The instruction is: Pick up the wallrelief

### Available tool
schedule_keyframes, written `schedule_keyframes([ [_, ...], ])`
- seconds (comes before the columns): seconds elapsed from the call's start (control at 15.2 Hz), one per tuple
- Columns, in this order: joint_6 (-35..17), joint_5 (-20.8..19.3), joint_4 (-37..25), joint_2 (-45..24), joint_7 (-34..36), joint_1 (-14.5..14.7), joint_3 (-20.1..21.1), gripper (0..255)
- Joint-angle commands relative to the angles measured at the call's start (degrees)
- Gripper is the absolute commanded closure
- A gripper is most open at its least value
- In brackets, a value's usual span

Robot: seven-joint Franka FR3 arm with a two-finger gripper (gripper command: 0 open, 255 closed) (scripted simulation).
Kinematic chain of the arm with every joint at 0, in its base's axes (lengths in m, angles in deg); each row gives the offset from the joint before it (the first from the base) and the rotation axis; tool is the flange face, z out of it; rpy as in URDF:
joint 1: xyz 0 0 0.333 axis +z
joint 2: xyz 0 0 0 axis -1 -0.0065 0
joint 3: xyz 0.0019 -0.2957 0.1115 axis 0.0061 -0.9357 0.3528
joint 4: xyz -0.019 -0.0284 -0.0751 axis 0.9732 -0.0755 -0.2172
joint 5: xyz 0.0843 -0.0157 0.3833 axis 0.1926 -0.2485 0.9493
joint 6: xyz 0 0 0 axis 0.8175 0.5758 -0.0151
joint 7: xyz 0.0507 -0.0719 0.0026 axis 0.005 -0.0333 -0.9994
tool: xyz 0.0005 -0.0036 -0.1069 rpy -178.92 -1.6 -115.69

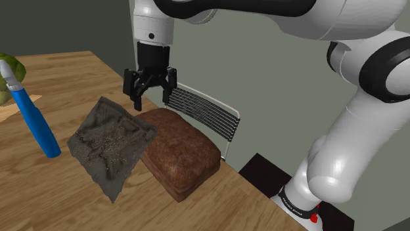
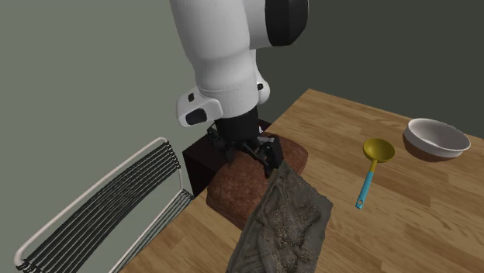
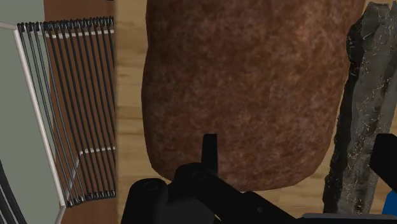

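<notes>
The wall relief is a rough grey stone slab that lies tilted on the wooden table, with one edge leaning on a brown loaf-shaped block. My gripper hangs open just above the block's far end, beside the slab's upper corner, with nothing between its fingers. In the second exterior view the gripper sits over the block, with the relief in front of it. Seen from the wrist, the gripper spans only part of the block, and the relief's edge stands just inside one finger.
A wire-backed chair stands against the table edge behind the block. A blue-handled tool and a green object lie at the shoulder view's left. A yellow ladle and a white bowl sit further along the table.
</notes>
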Motion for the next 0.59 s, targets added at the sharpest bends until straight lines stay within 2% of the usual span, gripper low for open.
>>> schedule_keyframes([
  [0.0,0.32,-1.42,-5.76,-4.61,2.51,1.16,0.95,0],
  [0.2,1.87,-3.99,-15.49,-11.62,6.1,3.6,1.98,0],
  [0.53,-1.46,-3.58,-11.38,-10.82,5.39,3.39,1.78,0],
])
